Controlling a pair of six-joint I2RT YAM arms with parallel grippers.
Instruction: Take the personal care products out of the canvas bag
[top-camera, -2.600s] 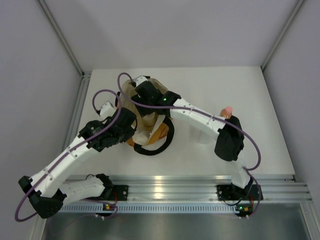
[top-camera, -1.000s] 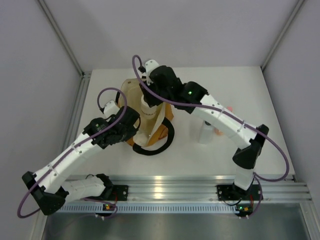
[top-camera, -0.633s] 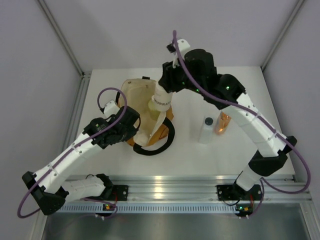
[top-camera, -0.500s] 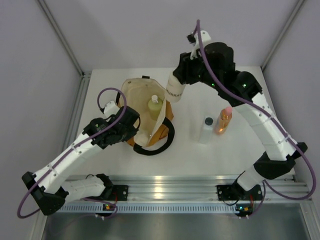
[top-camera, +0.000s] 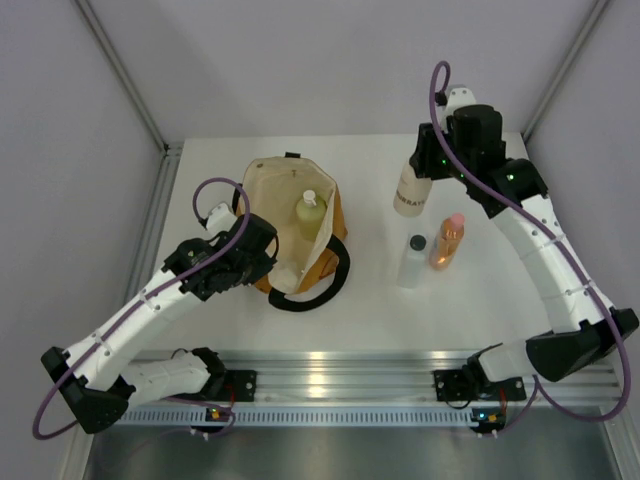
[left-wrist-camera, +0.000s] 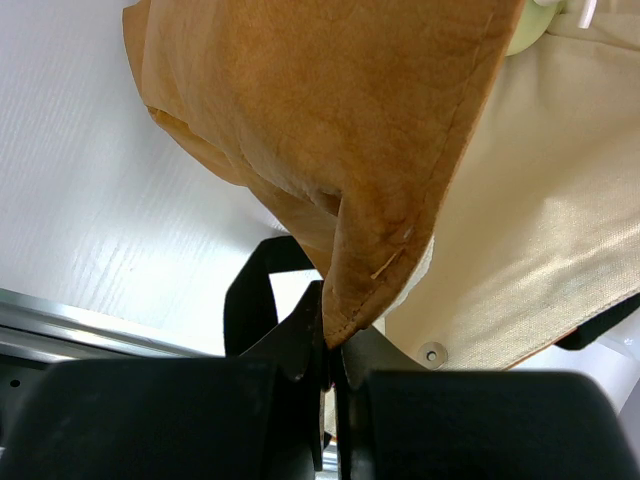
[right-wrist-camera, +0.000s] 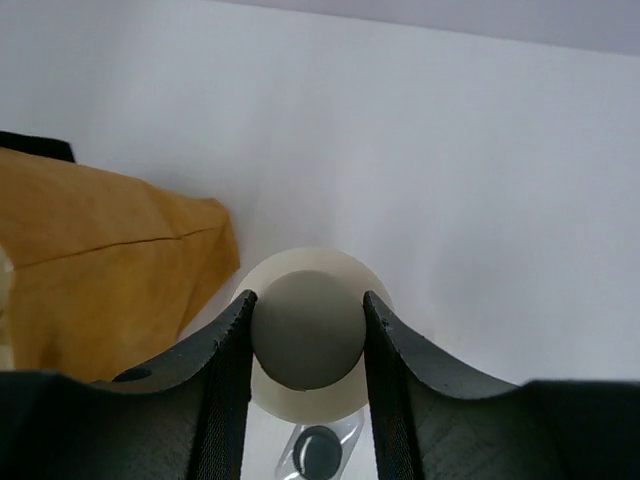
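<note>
Jaws of my right gripper (right-wrist-camera: 306, 300) were clenched on the grey cap of the beige bottle (top-camera: 410, 192), which hung upright straight below them, well to the right of the canvas bag (top-camera: 268, 188) and farther back than the white bottle (top-camera: 412, 262) and orange bottle (top-camera: 447, 242) standing on that same side. I judged a plain vertical lowering would seat it. My left gripper (left-wrist-camera: 328, 350) was pinched tight on the bag's near corner, with the green bottle (top-camera: 310, 213) inside the bag.
</note>
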